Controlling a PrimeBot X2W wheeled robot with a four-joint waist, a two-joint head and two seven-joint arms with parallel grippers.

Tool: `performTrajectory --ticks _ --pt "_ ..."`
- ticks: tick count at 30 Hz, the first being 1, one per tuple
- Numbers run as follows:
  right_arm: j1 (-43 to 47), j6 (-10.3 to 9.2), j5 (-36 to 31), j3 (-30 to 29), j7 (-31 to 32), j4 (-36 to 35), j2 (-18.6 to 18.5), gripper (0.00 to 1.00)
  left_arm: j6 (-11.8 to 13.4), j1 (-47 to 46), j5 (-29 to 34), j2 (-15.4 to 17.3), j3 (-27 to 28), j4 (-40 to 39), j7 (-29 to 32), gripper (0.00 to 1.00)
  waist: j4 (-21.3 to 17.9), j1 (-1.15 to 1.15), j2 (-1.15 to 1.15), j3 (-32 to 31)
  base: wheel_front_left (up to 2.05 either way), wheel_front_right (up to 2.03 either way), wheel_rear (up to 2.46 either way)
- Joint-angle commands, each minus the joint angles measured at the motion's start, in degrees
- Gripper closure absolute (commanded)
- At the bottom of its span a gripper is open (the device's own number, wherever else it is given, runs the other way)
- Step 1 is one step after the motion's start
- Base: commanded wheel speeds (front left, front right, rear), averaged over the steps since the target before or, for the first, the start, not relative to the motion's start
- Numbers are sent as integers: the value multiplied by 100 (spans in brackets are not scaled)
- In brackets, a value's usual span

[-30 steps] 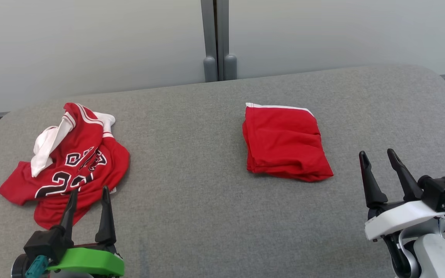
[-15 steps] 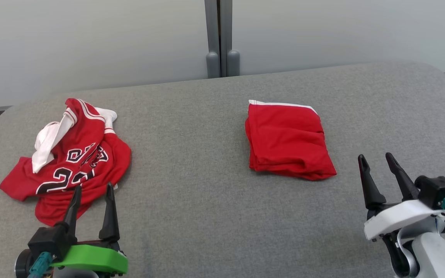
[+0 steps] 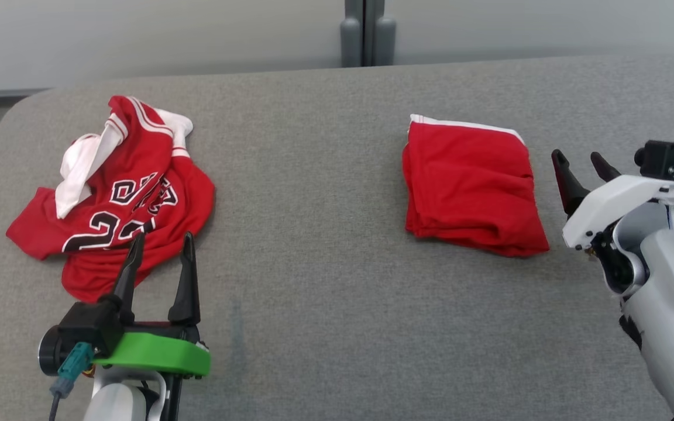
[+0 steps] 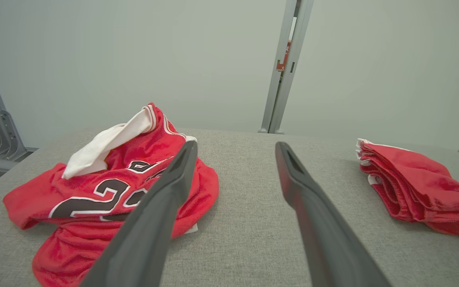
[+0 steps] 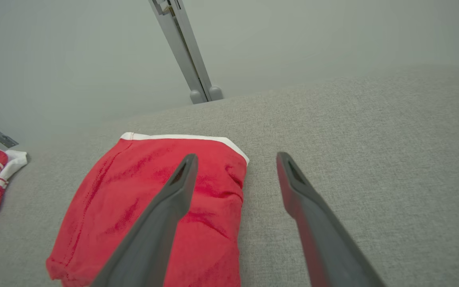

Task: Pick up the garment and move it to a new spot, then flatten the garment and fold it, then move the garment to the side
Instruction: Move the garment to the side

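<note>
A crumpled red jersey garment (image 3: pixel 138 193) with black numbers and white trim lies at the left of the grey padded table (image 3: pixel 313 234). My left gripper (image 3: pixel 162 240) is open, its fingertips over the jersey's near edge; in the left wrist view the left gripper (image 4: pixel 235 145) has the jersey (image 4: pixel 106 187) under its left finger. A folded red garment (image 3: pixel 471 181) with a white hem lies right of centre. My right gripper (image 3: pixel 577 158) stands open just right of it. In the right wrist view the right gripper (image 5: pixel 236 156) straddles the folded garment's (image 5: pixel 142 199) right edge.
A grey wall with a vertical metal post (image 3: pixel 363 32) runs behind the table's far edge. The table's rounded left corner (image 3: pixel 27 105) is near the jersey. Bare grey cloth stretches between the two garments and along the near side.
The camera has tilted down, shifting the whole picture. My right gripper has moved forward to beside the folded garment. The left gripper stays at the jersey's near edge. Both garments lie as before.
</note>
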Motion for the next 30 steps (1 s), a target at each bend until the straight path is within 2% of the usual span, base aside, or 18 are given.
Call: performTrajectory --ticks 1,11,16,17,19,20,30 --pt "-243 -6 15 69 150 249 -74 0 -15 -151 -45 50 -4 -19 -1 0 409 0 0 425 0 0 0" --pt "-1326 -5 319 50 1655 2208 -61 0 -15 -394 -100 46 -106 13 -1 0 824 0 0 722 0 0 0" --pt "-1377 -1 369 37 1982 2779 182 0 -15 -370 -97 26 -106 69 -1 0 857 0 0 649 0 0 0" --pt "-1351 -1 415 49 1978 2776 230 13 -15 -358 -93 23 -99 77 -1 0 850 0 0 622 0 0 0" --pt "-1296 0 483 90 1875 2699 288 96 -15 -332 -81 20 -95 79 -1 0 820 0 0 566 0 0 0" --pt "-1263 0 517 119 1812 2631 290 100 -15 -323 -69 21 -103 79 -1 0 796 0 0 531 0 0 0" --pt "-1172 -3 708 340 682 2236 111 100 -15 -258 -42 134 -374 61 -1 0 306 0 0 140 0 0 0"
